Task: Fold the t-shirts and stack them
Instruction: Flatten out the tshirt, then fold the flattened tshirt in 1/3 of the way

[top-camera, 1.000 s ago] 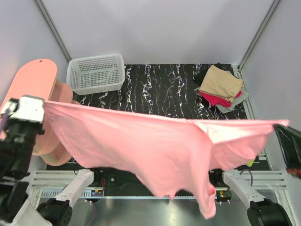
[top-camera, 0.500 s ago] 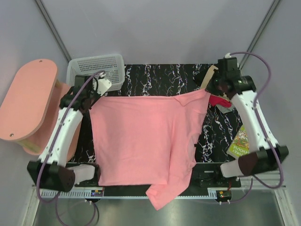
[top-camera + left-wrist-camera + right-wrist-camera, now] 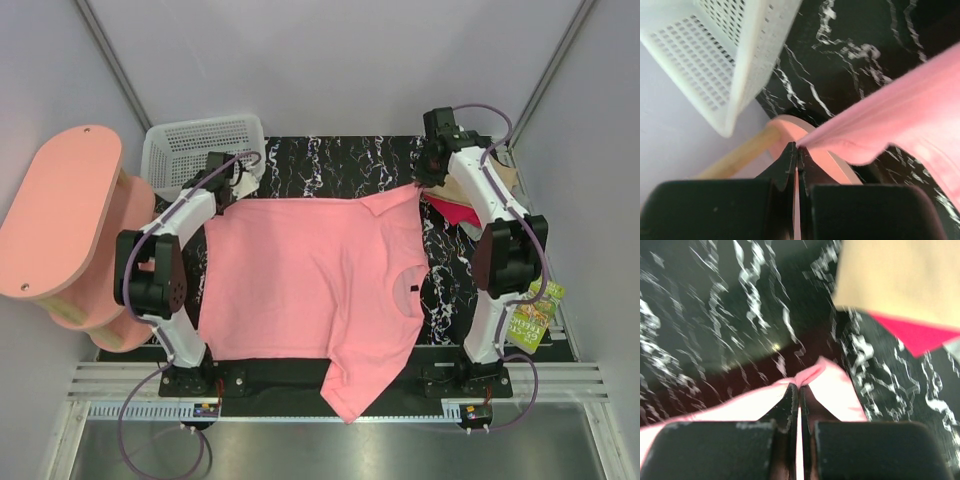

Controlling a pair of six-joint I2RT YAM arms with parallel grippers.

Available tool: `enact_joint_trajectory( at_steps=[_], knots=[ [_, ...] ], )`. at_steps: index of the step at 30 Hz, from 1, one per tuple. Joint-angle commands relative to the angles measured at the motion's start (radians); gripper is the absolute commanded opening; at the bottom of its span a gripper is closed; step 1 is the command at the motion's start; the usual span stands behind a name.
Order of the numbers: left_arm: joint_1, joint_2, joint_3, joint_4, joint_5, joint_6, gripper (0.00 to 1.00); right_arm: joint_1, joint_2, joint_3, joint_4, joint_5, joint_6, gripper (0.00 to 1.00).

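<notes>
Overhead: the pink shirt point(image 3: 310, 280), airborne a second ago, is now being laid flat on the table point(image 3: 340, 165), one sleeve overhanging at 6 o'clock; it looks almost ready to fold. Left wrist: left pincer point(image 3: 796, 150) clamped on a far corner. Right wrist: right pincer point(image 3: 799, 390) likewise.

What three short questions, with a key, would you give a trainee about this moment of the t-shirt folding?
1. True or false: the pink t-shirt lies wholly on the table, with nothing past its near edge.
2. What lies on top of the folded stack at the far right? A. a tan shirt; B. a black shirt; C. a green book.
3. Fill in: both pairs of jaws are ____ on the pink t-shirt's far edge.

Key: 1. False, a sleeve hangs over the near edge. 2. A. 3. shut.
</notes>
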Motion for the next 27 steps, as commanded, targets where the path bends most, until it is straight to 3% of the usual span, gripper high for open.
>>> enact_joint_trajectory(
  at_steps=[1,10,18,27],
  knots=[
    [0.004,0.057,0.117,0.152,-0.106,0.077,0.0,-0.019,0.038,0.155,0.039,0.012,-0.022,0.0],
    [0.012,0.2,0.263,0.181,-0.15,0.108,0.0,-0.038,0.257,0.501,-0.115,0.009,-0.056,0.0],
    [0.042,0.206,0.259,0.231,-0.156,0.157,0.0,-0.048,0.331,0.54,-0.124,-0.056,-0.046,0.0],
    [0.049,0.134,0.108,0.339,-0.137,0.2,0.0,-0.044,0.27,0.445,-0.135,-0.111,-0.037,0.0]
  ],
)
